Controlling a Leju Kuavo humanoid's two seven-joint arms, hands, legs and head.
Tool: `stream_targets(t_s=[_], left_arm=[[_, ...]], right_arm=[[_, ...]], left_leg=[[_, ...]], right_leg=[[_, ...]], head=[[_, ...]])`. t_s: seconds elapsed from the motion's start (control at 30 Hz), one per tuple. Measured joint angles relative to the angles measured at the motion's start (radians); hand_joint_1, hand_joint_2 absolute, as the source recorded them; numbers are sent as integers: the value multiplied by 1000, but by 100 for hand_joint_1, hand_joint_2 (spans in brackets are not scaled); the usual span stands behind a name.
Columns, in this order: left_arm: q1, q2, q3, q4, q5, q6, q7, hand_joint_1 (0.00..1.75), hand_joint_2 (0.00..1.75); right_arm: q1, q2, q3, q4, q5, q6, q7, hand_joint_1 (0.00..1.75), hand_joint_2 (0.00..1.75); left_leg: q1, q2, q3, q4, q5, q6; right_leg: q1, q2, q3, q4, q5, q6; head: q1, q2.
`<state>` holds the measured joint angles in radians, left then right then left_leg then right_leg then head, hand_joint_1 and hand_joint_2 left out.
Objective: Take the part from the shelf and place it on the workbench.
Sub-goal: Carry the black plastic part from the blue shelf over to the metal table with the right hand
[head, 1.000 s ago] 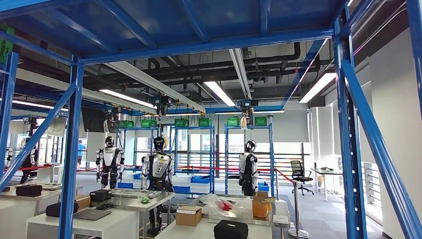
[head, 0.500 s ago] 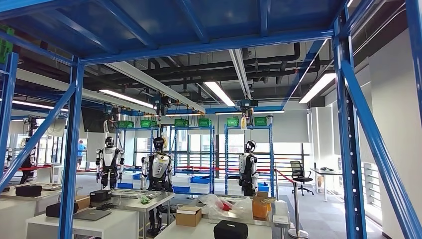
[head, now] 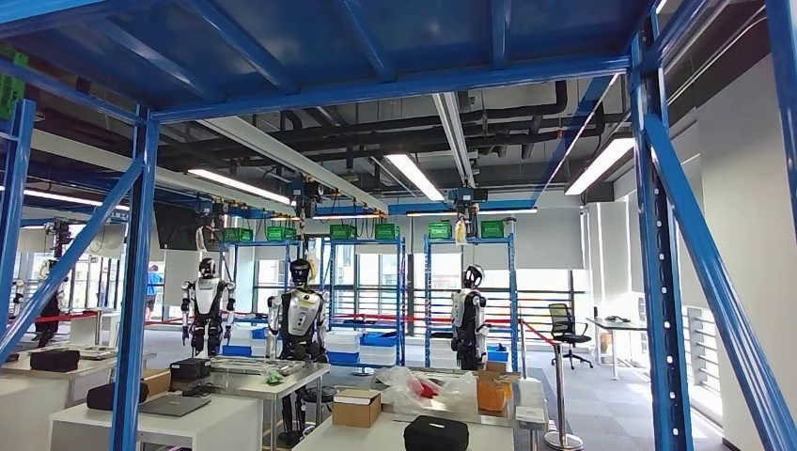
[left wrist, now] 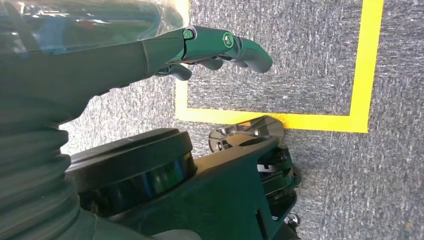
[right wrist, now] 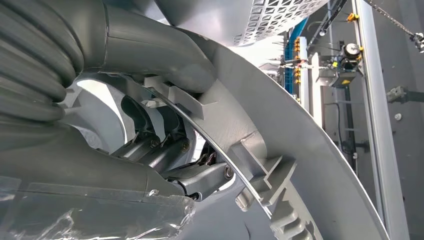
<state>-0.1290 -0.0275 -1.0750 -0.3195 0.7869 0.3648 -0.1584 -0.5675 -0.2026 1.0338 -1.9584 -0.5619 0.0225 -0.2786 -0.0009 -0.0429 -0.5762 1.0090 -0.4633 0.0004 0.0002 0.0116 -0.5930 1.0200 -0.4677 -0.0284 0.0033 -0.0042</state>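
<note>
right hand (right wrist: 165,165) gripping grey part (right wrist: 280,150)

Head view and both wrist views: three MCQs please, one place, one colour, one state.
1. Where are the green crates?
A. top of the far blue racks
B. on the floor
C. on the white tables

2. What colour is the tape on the carpet below the left hand?
A. red
B. yellow
C. white

3. What is the right hand doing?
A. holding nothing
B. gripping the grey part
C. resting on a table

Answers:
1. A, they line the racks' top level.
2. B, the stripes are bright yellow.
3. B, its fingers close on the part's rim.
</note>
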Motion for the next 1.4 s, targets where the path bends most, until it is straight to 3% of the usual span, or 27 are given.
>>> stream_targets(t_s=[1.07,1.4], left_arm=[[9,0,-1,-12,87,-5,-20,0,175],[11,1,-1,-12,109,-3,-32,0,175]], right_arm=[[6,0,2,-3,17,-39,37,175,175],[6,0,7,-3,17,-51,47,175,175]], left_leg=[[0,0,0,0,0,0],[-5,0,0,4,-4,7]], right_leg=[[0,0,0,0,0,0],[-5,0,1,-1,-1,6]], head=[[0,0],[0,0]])
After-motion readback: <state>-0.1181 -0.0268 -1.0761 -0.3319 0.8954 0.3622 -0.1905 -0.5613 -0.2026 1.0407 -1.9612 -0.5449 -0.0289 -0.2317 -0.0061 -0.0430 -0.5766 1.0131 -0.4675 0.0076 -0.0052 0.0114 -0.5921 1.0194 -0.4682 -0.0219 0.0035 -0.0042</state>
